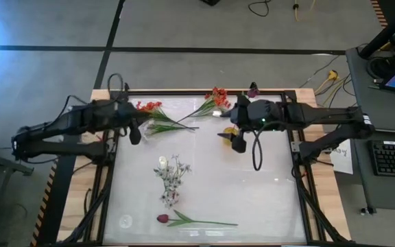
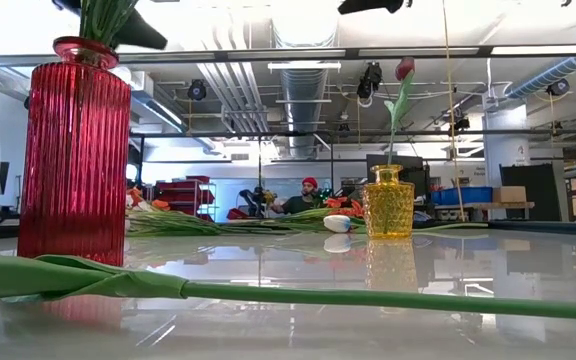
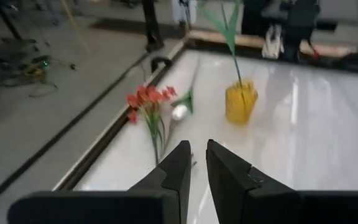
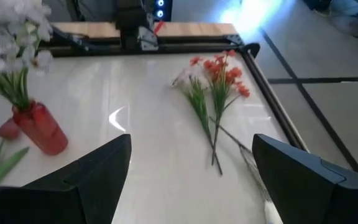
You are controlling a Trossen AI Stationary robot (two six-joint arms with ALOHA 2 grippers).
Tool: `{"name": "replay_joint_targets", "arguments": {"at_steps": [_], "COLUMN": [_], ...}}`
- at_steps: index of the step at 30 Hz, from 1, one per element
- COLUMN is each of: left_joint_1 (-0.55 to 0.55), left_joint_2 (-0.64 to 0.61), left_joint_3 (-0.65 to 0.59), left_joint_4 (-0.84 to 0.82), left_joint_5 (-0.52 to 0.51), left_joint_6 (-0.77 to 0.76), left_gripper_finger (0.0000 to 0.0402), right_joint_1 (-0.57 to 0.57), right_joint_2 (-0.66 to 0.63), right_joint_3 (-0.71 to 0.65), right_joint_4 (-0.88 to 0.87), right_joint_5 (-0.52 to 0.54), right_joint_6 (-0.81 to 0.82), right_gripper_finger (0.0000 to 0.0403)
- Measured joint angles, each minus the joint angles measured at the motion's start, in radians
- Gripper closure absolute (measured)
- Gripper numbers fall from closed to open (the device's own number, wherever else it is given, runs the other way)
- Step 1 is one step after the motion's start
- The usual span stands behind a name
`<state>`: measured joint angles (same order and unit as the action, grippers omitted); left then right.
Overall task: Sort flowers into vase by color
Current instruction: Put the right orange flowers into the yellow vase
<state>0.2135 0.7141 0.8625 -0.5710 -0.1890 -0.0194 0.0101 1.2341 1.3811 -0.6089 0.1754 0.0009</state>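
A red vase [image 2: 75,150] holds whitish blossoms [image 4: 11,25], seen from above as a spray [image 1: 171,171]. A yellow vase [image 2: 388,205] holds one maroon tulip [image 2: 405,68]. Two bunches of orange-red flowers [image 1: 149,107] [image 1: 217,96] lie on the far part of the table. Another maroon tulip [image 1: 163,218] lies on its side by the near edge. My left gripper [image 3: 198,163] hovers near the left bunch, shut with nothing in it. My right gripper [image 4: 191,168] hangs wide open above the yellow vase [image 1: 229,130], holding nothing.
The white tabletop has a dark frame [image 1: 110,171] around it. The lying tulip's long green stem [image 2: 368,297] runs along the near edge. Bare surface [image 1: 252,192] lies between the red vase and the table's right side. A person [image 2: 308,195] sits far back in the room.
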Motion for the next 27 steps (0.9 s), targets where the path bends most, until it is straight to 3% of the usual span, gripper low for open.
{"name": "replay_joint_targets", "arguments": {"at_steps": [11, 21, 27], "left_joint_1": [0.129, 0.233, 0.346], "left_joint_2": [0.159, 0.324, 0.414], "left_joint_3": [0.094, 0.073, 0.073], "left_joint_4": [-0.292, -0.301, -0.266], "left_joint_5": [0.119, 0.136, 0.225], "left_joint_6": [0.072, 0.232, 0.355], "left_gripper_finger": [0.0366, 0.0366, 0.0366], "right_joint_1": [0.016, 0.016, 0.016], "right_joint_2": [-0.024, -0.022, -0.021], "right_joint_3": [-0.029, -0.029, -0.029], "right_joint_4": [-0.034, -0.027, -0.027], "right_joint_5": [-0.001, 0.000, 0.000], "right_joint_6": [0.054, 0.041, 0.052], "right_gripper_finger": [0.0077, 0.0077, 0.0077]}}
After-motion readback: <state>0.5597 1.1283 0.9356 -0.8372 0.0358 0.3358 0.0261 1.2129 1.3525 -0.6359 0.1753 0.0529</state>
